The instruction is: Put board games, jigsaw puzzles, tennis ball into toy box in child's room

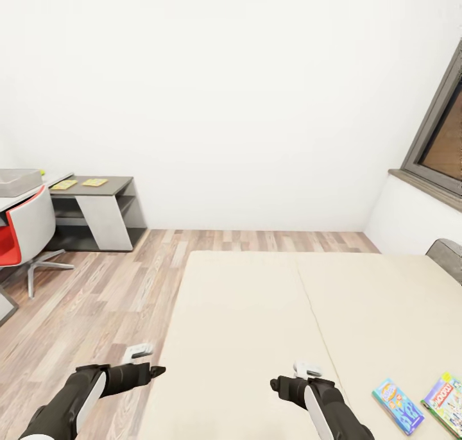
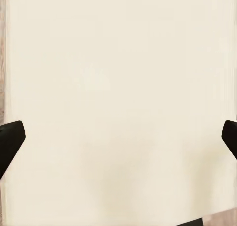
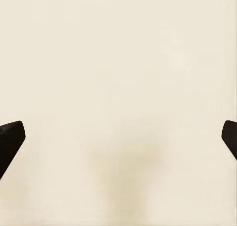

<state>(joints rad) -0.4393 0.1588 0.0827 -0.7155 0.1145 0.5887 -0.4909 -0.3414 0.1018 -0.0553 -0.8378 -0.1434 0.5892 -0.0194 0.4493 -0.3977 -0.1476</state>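
Both grippers, left (image 1: pixel 156 369) and right (image 1: pixel 276 383), spread wide and empty over the bed (image 1: pixel 256 312) (two board games (image 1: pixel 420 403) lie nearby).

— What is being shown beside the desk?
— A chair (image 1: pixel 29 235), red and white, is being shown on a plank floor (image 1: pixel 96 299).
— And at the far right?
— A dark-framed window (image 1: pixel 443 138) is being shown.
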